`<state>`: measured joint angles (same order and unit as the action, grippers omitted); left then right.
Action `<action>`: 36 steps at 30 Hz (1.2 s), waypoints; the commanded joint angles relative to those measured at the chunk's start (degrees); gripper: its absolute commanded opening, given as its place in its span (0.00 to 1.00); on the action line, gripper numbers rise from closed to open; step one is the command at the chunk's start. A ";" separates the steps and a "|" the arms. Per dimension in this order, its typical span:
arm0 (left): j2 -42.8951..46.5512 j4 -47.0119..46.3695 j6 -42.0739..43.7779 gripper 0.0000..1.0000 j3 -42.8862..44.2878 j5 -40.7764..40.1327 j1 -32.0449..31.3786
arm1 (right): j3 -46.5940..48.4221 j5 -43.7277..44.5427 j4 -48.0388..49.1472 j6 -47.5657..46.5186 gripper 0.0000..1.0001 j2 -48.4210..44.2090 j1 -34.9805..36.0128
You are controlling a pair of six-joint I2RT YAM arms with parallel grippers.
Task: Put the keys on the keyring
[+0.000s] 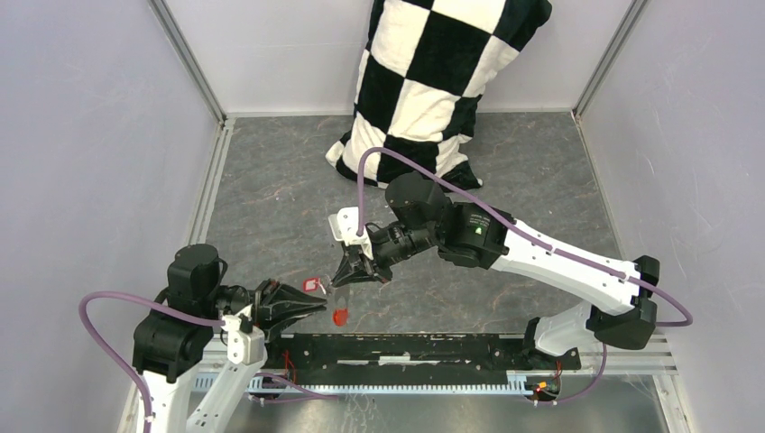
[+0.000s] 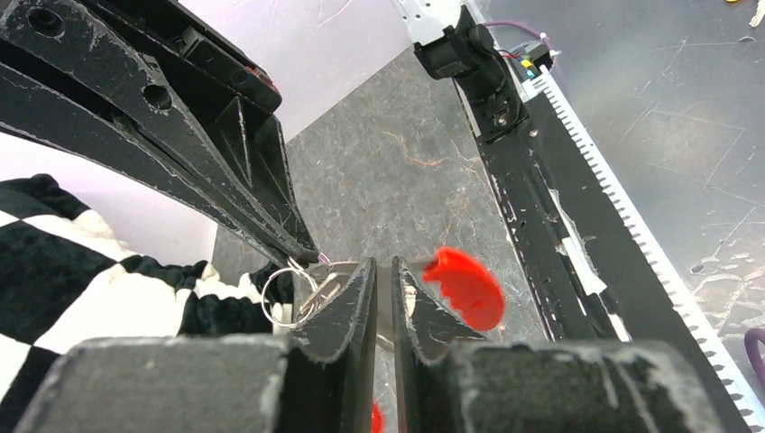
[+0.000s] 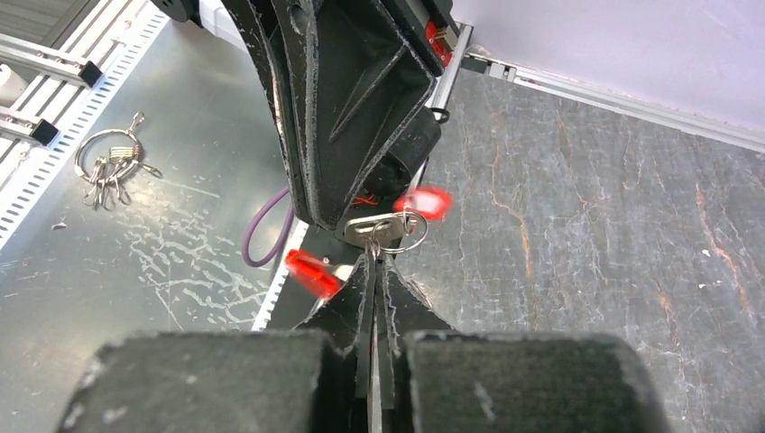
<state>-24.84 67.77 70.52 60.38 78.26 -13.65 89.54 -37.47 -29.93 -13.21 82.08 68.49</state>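
While at right gripper's [image 3: 373, 259] pinched tips, keyring [image 3: 422, 204] just beside left gripper [image 1: 317, 306].

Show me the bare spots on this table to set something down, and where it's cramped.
Bare grey mat lies between the left wall and the checkered pillow, again between the pillow and the right wall, and a strip between the right arm and the black rail. It is crowded where the left claw and right claw meet at the keyring.
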 commanded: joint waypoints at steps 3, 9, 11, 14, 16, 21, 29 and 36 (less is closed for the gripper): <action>-1.37 1.21 3.29 0.19 0.72 -1.14 -0.24 | -0.83 -0.50 4.76 1.35 0.00 -2.15 -0.21; 1.68 -7.35 -1.55 0.39 -1.54 -3.81 -0.15 | -2.73 -0.69 5.81 1.76 0.00 -2.89 -0.22; 3.82 -11.94 -5.25 0.39 -3.29 -4.32 -0.15 | -3.62 -1.22 6.74 2.43 0.00 -3.19 -0.29; 5.75 -13.56 -5.31 0.39 -4.91 -4.94 -0.15 | -4.11 -1.62 7.53 3.01 0.00 -3.07 -0.20; 6.23 -13.56 -4.04 0.39 -5.26 -5.72 0.03 | -4.11 -1.85 7.60 3.34 0.00 -2.93 -0.20; 6.08 -13.54 -4.39 0.39 -5.36 -6.44 0.67 | -4.46 -2.82 9.14 4.33 0.00 -2.80 -0.22; 7.52 -13.54 -1.39 0.22 -6.36 -5.44 2.24 | -4.46 -3.41 9.86 5.63 0.00 -2.10 -0.27; 8.93 -13.54 -0.87 0.02 -7.20 -4.94 2.88 | -5.66 -3.33 11.80 7.01 0.00 -2.66 -0.20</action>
<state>-16.47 55.22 68.60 53.76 72.36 -11.33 84.25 -39.07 -22.74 -8.08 81.10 68.45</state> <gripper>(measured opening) 0.047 0.006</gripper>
